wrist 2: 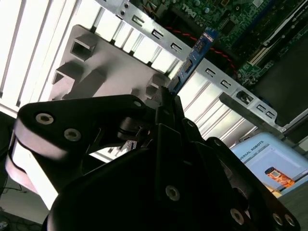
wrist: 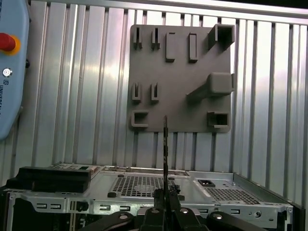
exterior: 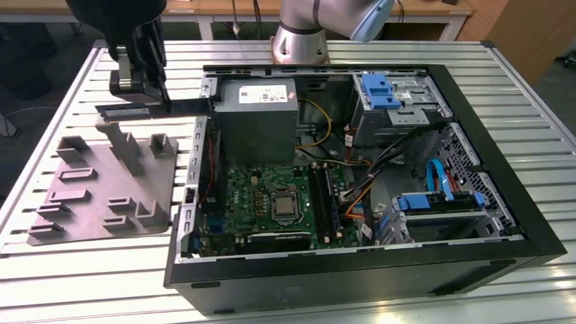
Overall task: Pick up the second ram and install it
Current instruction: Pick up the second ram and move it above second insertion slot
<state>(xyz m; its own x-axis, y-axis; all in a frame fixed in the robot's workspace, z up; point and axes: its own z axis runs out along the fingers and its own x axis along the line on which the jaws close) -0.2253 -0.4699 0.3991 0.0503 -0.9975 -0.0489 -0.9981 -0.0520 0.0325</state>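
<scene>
At about eight o'clock in the exterior view I see the grey moulded plastic holder tray (exterior: 90,202) lying flat on the silver slatted metal table (exterior: 81,277), its posts and pockets standing up. Just past it, at about ten o'clock, the black two-fingered gripper (exterior: 135,101) hangs fingers-down, and they are pinched tight on the second ram (exterior: 124,113). This long, thin, dark memory stick lies level directly under the fingertips, at six o'clock from the gripper body, with its length running roughly nine to three. In the second wrist view the gripper (wrist 2: 166,98) has the stick (wrist 2: 192,57) jutting from between its fingers toward one o'clock, across the case's metal edge. In the first wrist view I get the stick (wrist: 165,139) edge-on, a thin dark line rising toward twelve o'clock from the gripper (wrist: 166,195), its tip drawn over the near edge of the tray (wrist: 183,82). To the exterior view's right sits the open black computer case (exterior: 360,270). It holds the grey power-supply box (exterior: 256,115) and, at six o'clock from that, the green motherboard (exterior: 261,196). The stick is held outside the case, beside its ten o'clock corner.
</scene>
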